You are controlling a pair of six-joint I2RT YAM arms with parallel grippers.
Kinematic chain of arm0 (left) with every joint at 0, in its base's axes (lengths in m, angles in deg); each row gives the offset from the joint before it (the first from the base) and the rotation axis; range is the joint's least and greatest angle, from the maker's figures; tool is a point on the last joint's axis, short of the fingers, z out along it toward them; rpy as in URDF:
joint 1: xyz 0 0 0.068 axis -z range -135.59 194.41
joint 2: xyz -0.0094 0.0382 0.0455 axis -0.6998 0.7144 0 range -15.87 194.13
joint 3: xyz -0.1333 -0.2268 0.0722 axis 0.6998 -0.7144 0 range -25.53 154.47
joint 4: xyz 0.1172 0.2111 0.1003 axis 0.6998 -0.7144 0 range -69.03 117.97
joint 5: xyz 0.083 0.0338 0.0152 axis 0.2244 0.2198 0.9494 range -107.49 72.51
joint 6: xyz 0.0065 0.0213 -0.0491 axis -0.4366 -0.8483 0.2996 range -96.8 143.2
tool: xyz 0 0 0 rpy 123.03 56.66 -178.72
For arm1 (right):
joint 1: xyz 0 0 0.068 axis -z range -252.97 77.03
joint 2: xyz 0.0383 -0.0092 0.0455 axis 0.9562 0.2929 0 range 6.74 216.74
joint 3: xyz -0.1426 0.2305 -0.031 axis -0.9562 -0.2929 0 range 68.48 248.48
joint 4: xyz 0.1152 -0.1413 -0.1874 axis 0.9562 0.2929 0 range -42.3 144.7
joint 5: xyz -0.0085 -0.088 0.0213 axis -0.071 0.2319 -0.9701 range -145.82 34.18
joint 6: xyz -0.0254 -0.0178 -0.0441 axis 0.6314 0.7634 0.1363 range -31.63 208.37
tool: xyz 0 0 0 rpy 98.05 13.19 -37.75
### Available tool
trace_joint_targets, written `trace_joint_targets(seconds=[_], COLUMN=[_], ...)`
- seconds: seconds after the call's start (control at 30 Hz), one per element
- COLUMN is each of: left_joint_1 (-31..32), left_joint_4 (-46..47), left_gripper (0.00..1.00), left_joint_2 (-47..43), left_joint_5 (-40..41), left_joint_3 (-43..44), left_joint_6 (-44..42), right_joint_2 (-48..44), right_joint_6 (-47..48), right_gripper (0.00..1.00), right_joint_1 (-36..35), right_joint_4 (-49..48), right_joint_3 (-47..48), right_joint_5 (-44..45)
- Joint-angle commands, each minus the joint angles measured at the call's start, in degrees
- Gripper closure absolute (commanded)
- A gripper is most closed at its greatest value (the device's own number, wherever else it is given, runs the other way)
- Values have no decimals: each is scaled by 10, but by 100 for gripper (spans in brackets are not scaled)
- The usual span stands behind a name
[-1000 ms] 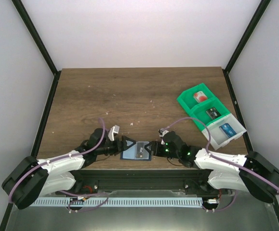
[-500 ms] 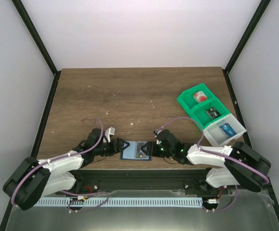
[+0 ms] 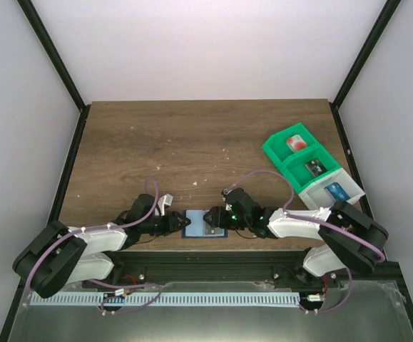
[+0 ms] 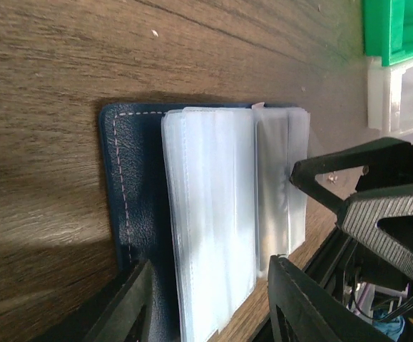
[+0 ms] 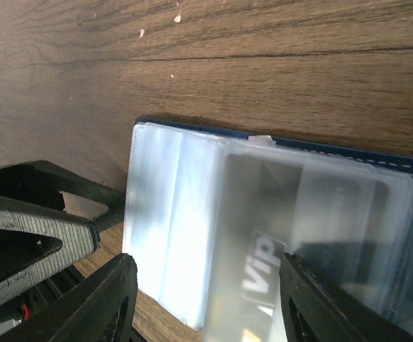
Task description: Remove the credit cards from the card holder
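Navy card holder point(image 3: 197, 225) lies open at the table's point(image 3: 192, 142) near edge, clear sleeves point(image 4: 213, 214) up; I see my left gripper point(image 3: 180, 223) and right gripper point(image 3: 212, 217) part open, straddling its opposite ends.

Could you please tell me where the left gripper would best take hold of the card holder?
Probably the stitched navy strip of the card holder, approached from the side away from the right gripper: the holder lies open and flat, and there its cover juts well past the clear sleeves.
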Motion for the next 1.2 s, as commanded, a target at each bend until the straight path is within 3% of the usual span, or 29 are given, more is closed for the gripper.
trace_joint_targets(seconds=[0.0, 0.2, 0.6, 1.17], left_joint_1=[-2, -2, -2, 6], left_joint_4=[18, 7, 22, 78], left_gripper=[55, 56, 56, 62], left_joint_2=[-1, -20, -29, 14], left_joint_5=[-12, -11, -14, -27], left_joint_3=[-13, -12, -20, -30], left_joint_6=[2, 8, 22, 41], right_joint_2=[22, -16, -2, 44], right_joint_6=[9, 36, 39, 38], right_gripper=[43, 42, 42, 42], right_joint_1=[-5, -5, -3, -13], right_joint_4=[20, 93, 100, 9], right_joint_3=[26, 56, 46, 43], right_joint_5=[12, 51, 80, -8])
